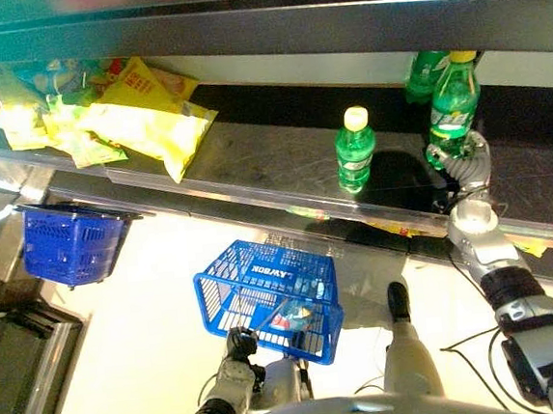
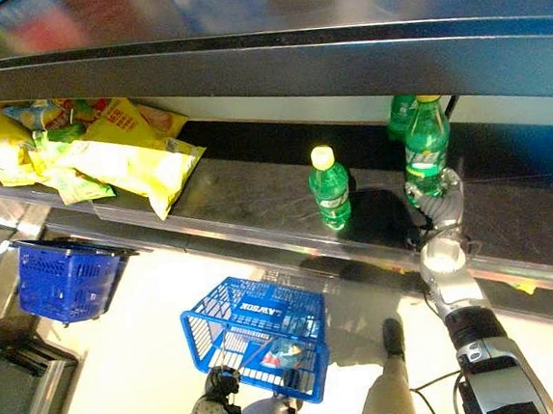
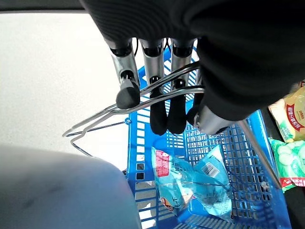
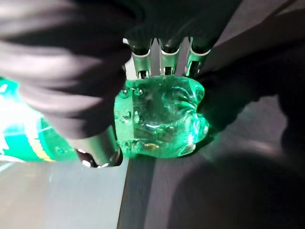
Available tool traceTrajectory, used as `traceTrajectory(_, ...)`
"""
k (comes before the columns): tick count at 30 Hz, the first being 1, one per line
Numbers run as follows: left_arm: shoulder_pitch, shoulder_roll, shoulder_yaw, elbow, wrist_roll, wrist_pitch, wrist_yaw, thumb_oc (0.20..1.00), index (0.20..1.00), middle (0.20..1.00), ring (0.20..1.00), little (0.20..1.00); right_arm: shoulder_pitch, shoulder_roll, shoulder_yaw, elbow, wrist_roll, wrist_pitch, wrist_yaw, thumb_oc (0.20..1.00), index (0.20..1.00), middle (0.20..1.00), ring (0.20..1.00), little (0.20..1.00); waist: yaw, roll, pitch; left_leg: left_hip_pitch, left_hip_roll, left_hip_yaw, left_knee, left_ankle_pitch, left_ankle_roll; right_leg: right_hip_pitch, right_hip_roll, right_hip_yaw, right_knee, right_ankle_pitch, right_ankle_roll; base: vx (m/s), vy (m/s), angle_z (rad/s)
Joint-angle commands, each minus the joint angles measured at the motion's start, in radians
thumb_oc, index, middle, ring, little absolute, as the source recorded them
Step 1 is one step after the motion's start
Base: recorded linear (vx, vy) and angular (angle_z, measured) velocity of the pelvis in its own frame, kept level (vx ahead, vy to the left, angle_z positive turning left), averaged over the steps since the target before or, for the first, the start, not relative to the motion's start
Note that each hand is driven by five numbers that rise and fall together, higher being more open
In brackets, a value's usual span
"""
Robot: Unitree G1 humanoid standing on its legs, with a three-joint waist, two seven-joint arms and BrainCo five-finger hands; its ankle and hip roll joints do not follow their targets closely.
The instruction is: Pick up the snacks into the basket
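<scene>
The robot's right hand (image 1: 465, 163) was closed around the lower body of a green soda bottle (image 1: 454, 104) standing upright at the right of the dark store shelf (image 1: 253, 161), with fingers (image 4: 164, 59) and thumb wrapped about the ribbed base in the right wrist view. Just behind that bottle, at the upper right of the frame, stood a second green bottle (image 1: 424, 73), partly hidden by it. A smaller green bottle with a yellow cap (image 1: 355, 150) stood alone near the middle of the shelf, apart from the held one. At the upper left of the frame lay a heap of yellow and green snack bags (image 1: 143, 122), well apart from the hand, one bag jutting over the shelf's front edge. Low in the centre, the left hand (image 3: 157, 90) had its fingers hooked around the wire handles (image 3: 143, 95) of a blue basket (image 1: 264, 286) held below the shelf edge; inside it lay a clear blue-tinted snack packet (image 3: 190, 183) with a red label. A second blue basket (image 1: 71, 244) sat at the left of the frame under the shelf's front rail (image 1: 208, 196), which ran across the picture between the shelf's goods and the carried basket.
</scene>
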State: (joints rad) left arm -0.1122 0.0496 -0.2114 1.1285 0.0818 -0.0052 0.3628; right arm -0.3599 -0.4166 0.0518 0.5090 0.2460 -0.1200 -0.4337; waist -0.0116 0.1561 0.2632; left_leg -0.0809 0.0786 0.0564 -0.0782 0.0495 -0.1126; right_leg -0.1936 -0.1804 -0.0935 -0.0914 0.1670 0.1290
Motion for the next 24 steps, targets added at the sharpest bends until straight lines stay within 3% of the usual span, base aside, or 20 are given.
traceTrajectory(1,-0.034,0.057,0.012,0.118,-0.018,0.029,0.033,0.2,0.2,0.2,0.2,0.2,0.045,0.092,0.042,-0.032,0.014,-0.01,0.064,0.2,0.2,0.2,0.2,0.2,0.033,-0.056,0.015,-0.063,-0.111,-0.029,-0.009,0.006,0.067,-0.018,0.01,0.001,0.004,-0.035,0.016,0.0,-0.002,0.03)
traceTrajectory(11,-0.04,0.068,0.071,0.124,-0.007,0.035,0.045,0.2,0.2,0.2,0.2,0.2,0.208,0.074,-0.003,-0.38,0.038,-0.077,0.15,0.2,0.2,0.2,0.2,0.2,0.006,-0.095,0.012,-0.047,-0.101,-0.019,-0.009,-0.004,0.067,-0.007,0.018,0.01,0.004,-0.04,0.015,0.0,0.0,0.0)
traceTrajectory(14,-0.042,0.077,0.108,0.133,-0.002,0.037,0.037,0.2,0.2,0.2,0.2,0.2,0.298,0.037,-0.033,-0.549,0.082,-0.098,0.241,0.2,0.2,0.2,0.2,0.2,-0.008,-0.114,0.004,-0.037,-0.094,-0.012,-0.009,-0.008,0.064,0.001,0.024,0.015,0.004,-0.044,0.014,0.0,0.0,0.0)
traceTrajectory(24,-0.035,0.091,0.159,0.152,0.01,0.036,-0.003,0.2,0.2,0.2,0.2,0.2,0.501,0.016,-0.104,-0.726,0.192,-0.101,0.397,0.2,0.2,0.2,0.2,0.2,-0.037,-0.137,-0.025,-0.021,-0.081,0.001,-0.009,-0.016,0.055,0.013,0.037,0.023,0.004,-0.052,0.012,0.0,-0.003,-0.01)
